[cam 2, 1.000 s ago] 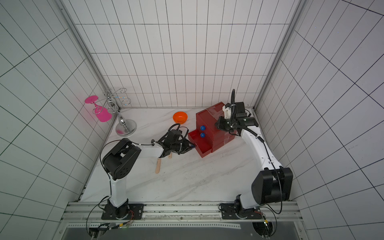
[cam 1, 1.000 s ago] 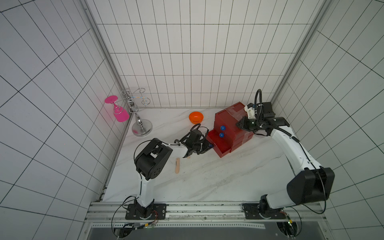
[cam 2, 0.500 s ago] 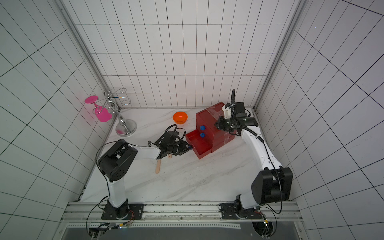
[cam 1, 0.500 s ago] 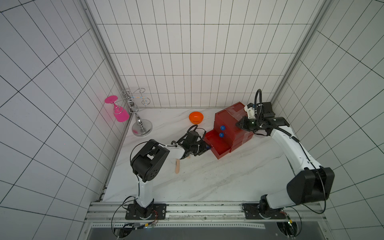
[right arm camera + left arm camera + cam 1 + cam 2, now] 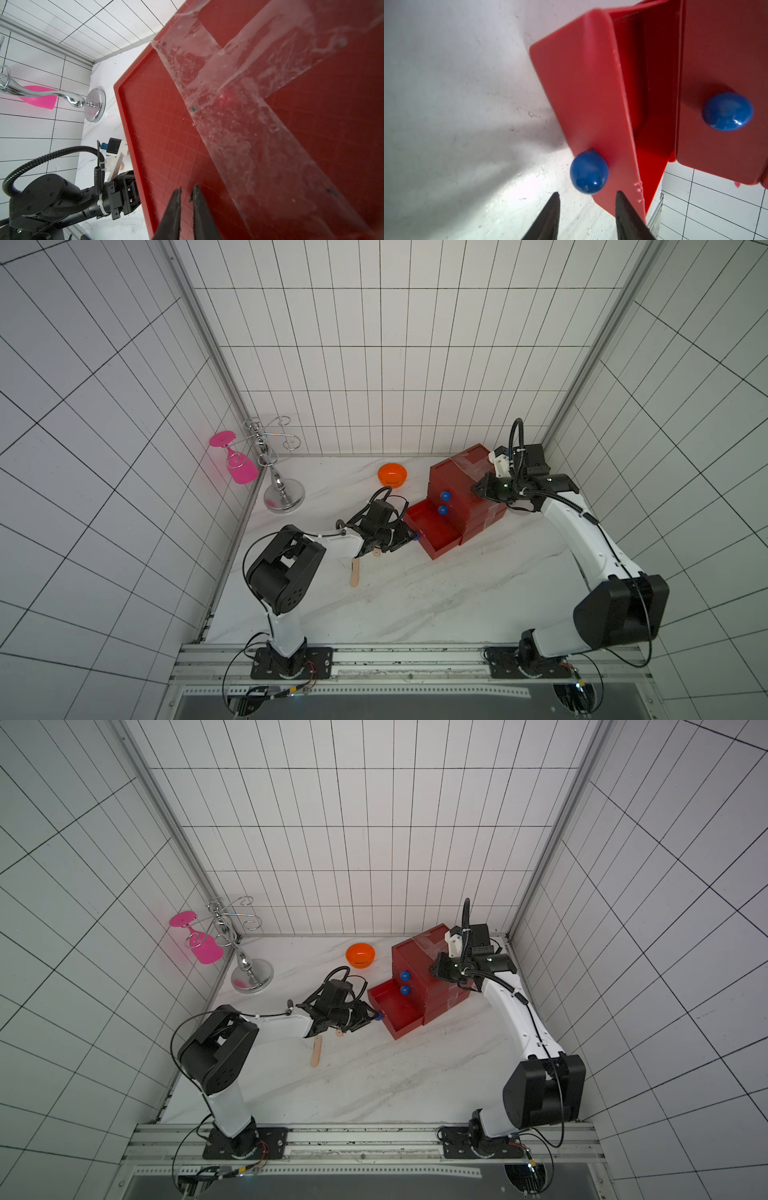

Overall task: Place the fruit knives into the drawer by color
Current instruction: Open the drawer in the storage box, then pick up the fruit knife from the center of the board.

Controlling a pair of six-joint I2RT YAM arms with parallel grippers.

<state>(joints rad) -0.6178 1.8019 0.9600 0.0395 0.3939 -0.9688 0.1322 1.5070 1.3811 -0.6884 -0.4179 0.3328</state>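
At the chest [image 5: 457,489] front, the bottom drawer [image 5: 436,533] stands pulled out, opening judged done: left gripper [image 5: 587,195] jaws apart just off its knob [image 5: 589,172], right gripper [image 5: 187,187] nearly closed, empty, on the chest top; next, fetch the peach knife [image 5: 355,574] lying beside the left arm [image 5: 332,541].

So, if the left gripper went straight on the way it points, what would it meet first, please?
Most likely the blue knob of the pulled-out bottom drawer, just ahead of the left gripper, whose jaws stand open.
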